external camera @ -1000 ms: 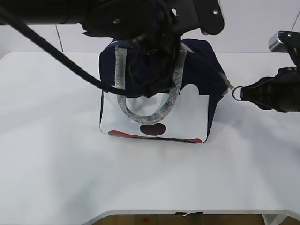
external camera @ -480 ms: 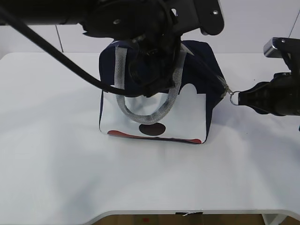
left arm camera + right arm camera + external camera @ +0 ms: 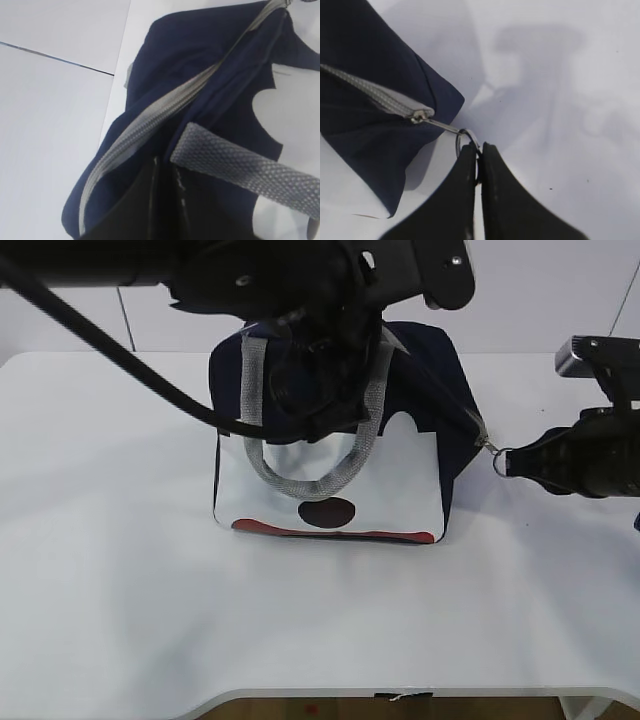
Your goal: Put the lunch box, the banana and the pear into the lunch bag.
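The navy-and-white lunch bag stands mid-table with its grey zipper running closed along the top. My left gripper is on the bag's top beside the grey handle. Its fingers are pressed together on the navy fabric. My right gripper is at the bag's right end, shut on the zipper's ring pull; the pull is drawn taut from the slider. The lunch box, the banana and the pear are out of view.
The white table surrounds the bag, with its front edge near the bottom of the exterior view. A white wall stands behind. The left arm's black body and cable hang over the bag's back left.
My right gripper has moved slightly down with the ring pull in it. The bag and the left arm have barely moved.
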